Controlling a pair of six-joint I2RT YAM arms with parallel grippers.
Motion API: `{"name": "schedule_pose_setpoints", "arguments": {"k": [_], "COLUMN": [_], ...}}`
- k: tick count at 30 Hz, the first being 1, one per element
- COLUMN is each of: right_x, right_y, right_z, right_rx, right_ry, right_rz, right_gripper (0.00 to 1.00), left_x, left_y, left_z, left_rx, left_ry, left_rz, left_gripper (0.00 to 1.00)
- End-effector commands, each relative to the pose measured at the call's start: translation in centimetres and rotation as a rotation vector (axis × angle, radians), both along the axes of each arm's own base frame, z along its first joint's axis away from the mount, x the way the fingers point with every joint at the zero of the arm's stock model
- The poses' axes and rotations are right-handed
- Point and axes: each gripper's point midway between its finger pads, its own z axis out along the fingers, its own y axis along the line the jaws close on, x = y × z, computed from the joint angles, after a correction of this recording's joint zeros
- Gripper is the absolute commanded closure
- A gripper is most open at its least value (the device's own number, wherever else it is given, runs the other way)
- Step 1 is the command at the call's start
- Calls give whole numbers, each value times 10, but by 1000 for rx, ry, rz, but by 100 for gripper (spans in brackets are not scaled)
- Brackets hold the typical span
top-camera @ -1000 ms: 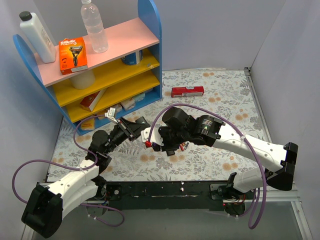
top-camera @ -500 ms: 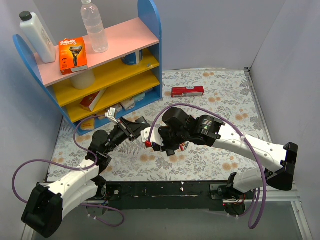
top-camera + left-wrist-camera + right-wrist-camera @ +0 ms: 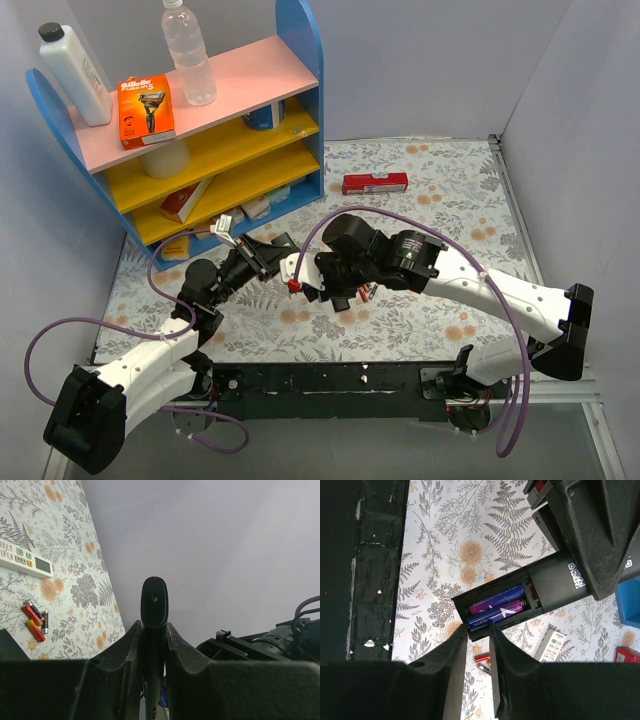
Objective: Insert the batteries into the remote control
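Lab test cell, grey partition walls (image 3: pixel 450 60), floral-cloth table (image 3: pixel 450 190), colourful prop shelf (image 3: pixel 230 140)

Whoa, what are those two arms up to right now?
They are loading batteries into a remote. The left gripper is clamped on a black remote, held above the table with its battery bay open. Two blue-purple batteries already lie side by side in the bay. The right gripper hovers at the bay's end, fingers slightly apart with nothing between them. A few spare batteries and a white remote lie on the floral table.
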Motion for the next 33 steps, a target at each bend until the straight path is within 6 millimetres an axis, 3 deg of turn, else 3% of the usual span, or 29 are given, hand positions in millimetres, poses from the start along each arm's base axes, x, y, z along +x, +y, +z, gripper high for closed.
{"name": "schedule_pose_setpoints", "arguments": {"k": [1, 10, 25, 33], "right_x": [5, 12, 36, 49], "right_y": [13, 17, 30, 36], "right_z": [14, 10, -5, -3], "right_rx": [57, 57, 48, 80], "right_ry": [-25, -38, -87, -79], "right_rz": [-9, -40, -137, -207], "right_gripper": [71, 78, 83, 84], "left_x": [-3, -8, -15, -16], "left_y": [-1, -1, 1, 1], "left_z": [32, 41, 52, 53], "left_rx": [-89, -115, -164, -168], "left_ry": [-8, -16, -20, -19], "left_rz": [-24, -43, -60, -66], "left_gripper": [100, 100, 100, 100]}}
